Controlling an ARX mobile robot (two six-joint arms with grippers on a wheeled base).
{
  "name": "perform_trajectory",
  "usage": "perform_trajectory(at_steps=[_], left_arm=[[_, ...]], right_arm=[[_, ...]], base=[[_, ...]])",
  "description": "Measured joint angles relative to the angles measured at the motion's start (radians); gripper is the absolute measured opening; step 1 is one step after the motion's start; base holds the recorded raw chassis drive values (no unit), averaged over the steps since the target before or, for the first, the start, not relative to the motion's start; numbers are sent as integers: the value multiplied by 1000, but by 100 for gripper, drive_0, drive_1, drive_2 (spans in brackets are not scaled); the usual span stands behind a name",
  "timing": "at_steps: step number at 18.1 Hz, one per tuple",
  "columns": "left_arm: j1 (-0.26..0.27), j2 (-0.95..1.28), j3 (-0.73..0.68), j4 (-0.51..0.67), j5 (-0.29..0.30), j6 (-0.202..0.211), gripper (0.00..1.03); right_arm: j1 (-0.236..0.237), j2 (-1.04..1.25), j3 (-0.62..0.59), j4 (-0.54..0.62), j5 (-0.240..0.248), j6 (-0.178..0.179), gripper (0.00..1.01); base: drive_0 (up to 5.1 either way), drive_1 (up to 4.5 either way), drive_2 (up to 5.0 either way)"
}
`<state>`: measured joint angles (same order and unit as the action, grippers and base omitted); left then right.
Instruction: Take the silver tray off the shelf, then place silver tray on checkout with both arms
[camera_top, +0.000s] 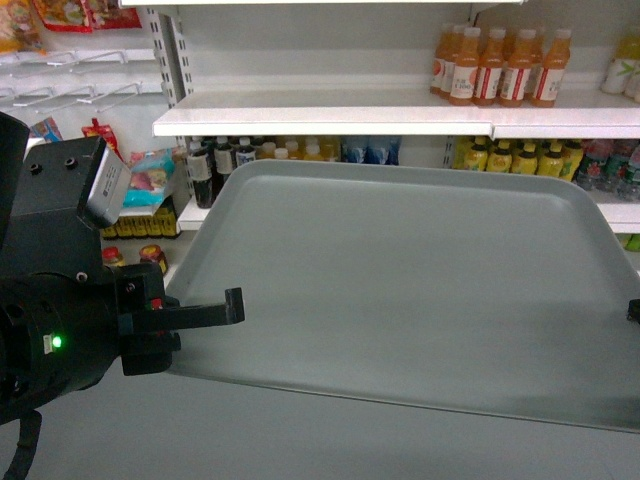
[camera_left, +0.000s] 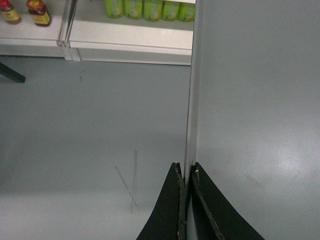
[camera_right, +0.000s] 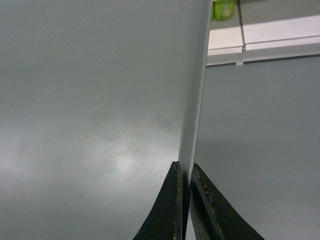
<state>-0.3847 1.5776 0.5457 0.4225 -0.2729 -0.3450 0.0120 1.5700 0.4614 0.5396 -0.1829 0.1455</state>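
Note:
The silver tray (camera_top: 420, 280) hangs in the air in front of the shelf (camera_top: 320, 120), flat and tipped slightly toward me. My left gripper (camera_top: 232, 310) is shut on the tray's left rim, its upper finger lying on top. In the left wrist view the tray (camera_left: 255, 100) fills the right half and the gripper (camera_left: 186, 170) pinches its thin rim. My right gripper (camera_right: 185, 170) is shut on the opposite rim, with the tray (camera_right: 90, 100) filling the left of that view. In the head view only a black sliver of the right gripper (camera_top: 634, 310) shows at the frame edge. The checkout is out of view.
Orange juice bottles (camera_top: 500, 65) stand on the upper shelf board, with more drinks (camera_top: 300, 152) on the board behind the tray. Snack packs (camera_top: 150, 185) hang at the left. Grey floor (camera_left: 90, 130) lies below the tray, with a low shelf base (camera_left: 125, 47) ahead.

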Motion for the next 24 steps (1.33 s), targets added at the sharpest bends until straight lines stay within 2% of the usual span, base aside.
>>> perform_trajectory(at_steps=[16,24], left_arm=[[0,-1,0,-3,-1,0,3],[0,-2,0,0,-1,0,3]], right_arm=[[0,0,0,-5,0,0,3],[0,-1,-2,-2,0,0,3]], base=[[11,-421,443],[0,0,0]])
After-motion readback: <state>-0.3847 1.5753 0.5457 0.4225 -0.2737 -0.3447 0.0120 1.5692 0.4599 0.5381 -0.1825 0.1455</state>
